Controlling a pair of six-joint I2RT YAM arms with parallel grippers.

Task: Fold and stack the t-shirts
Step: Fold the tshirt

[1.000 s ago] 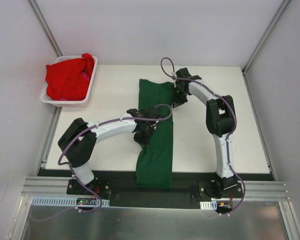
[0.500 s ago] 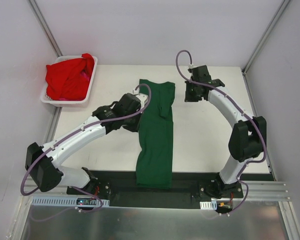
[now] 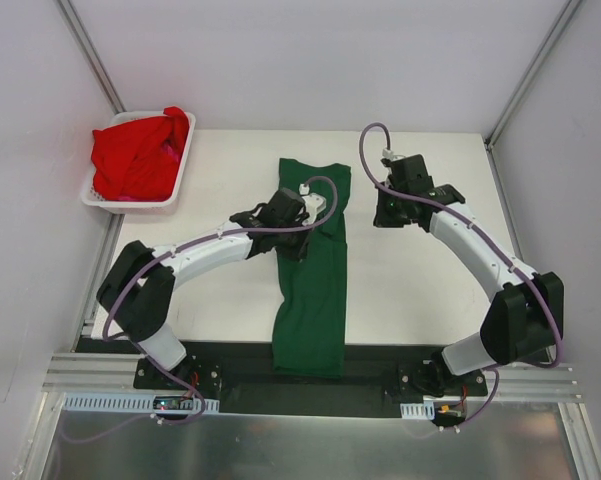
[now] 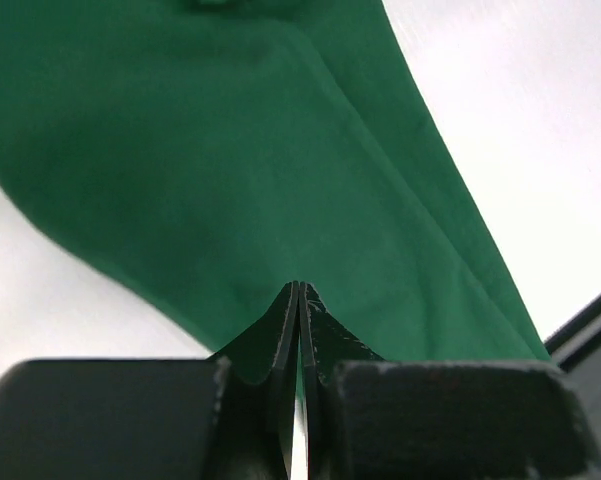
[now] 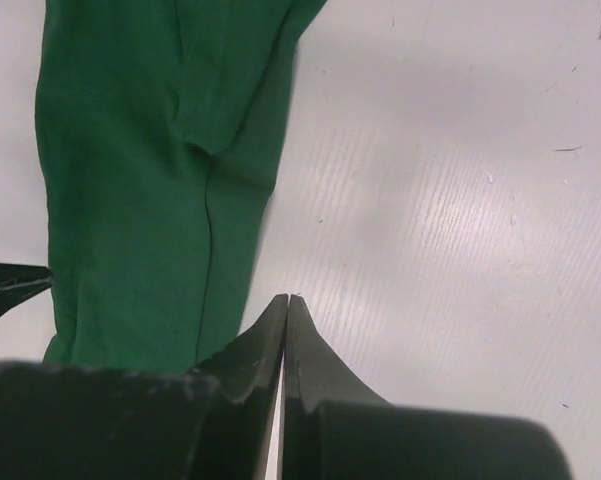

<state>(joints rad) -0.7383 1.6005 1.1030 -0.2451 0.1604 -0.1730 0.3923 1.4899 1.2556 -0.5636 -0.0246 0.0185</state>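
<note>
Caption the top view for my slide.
Green t-shirt folded into a strip; left claw shut over it, right claw shut beside it; red cloth in basket.

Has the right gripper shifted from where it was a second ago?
Yes. The right gripper, shut, has moved off the green t-shirt toward the right edge of the table.

The dark green t-shirt point(image 3: 315, 285), folded lengthwise into a narrow strip, lies flat from centre toward 6 o'clock. The red t-shirts point(image 3: 135, 155) sit crumpled at 10 o'clock.
</note>
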